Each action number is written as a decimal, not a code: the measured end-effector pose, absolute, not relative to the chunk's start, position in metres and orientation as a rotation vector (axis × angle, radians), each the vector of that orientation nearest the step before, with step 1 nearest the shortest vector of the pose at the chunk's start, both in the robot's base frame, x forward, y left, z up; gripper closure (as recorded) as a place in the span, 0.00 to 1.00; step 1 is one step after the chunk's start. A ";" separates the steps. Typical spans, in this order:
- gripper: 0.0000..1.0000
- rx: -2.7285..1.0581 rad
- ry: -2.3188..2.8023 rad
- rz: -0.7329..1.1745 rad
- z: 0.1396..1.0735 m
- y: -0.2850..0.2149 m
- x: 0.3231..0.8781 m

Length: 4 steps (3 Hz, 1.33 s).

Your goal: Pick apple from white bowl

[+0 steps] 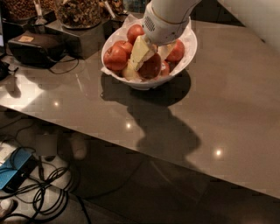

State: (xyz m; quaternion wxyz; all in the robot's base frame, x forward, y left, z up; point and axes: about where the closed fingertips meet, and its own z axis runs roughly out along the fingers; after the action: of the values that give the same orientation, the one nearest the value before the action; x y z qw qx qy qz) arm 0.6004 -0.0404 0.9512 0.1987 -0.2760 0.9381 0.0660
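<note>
The white bowl [189, 49] stands on the grey table near its far edge, lined with white paper and filled with several red apples. My gripper [151, 59] reaches down into the bowl from above. Its two cream fingers [139, 52] stand on either side of a dark red apple [151, 67] in the middle of the bowl and press against it. Other apples lie to the left [115, 57], behind [134, 31] and to the right [177, 50]. The white wrist hides the back middle of the bowl.
Dark containers of nuts [78, 12] stand behind the bowl at the back left. A black device with a cable [35, 47] lies at the left. The table's front edge [131, 146] runs diagonally; cables and a blue item [15, 173] lie on the floor below.
</note>
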 end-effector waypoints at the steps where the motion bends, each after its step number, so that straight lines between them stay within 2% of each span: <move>1: 1.00 -0.803 2.597 0.205 0.960 -0.037 0.600; 4: 1.00 -1.057 2.411 0.362 1.003 -0.002 0.581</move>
State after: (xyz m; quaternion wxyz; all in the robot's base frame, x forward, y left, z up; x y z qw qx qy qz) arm 0.5807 -0.0023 1.0029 0.2396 -0.3861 0.8809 0.1324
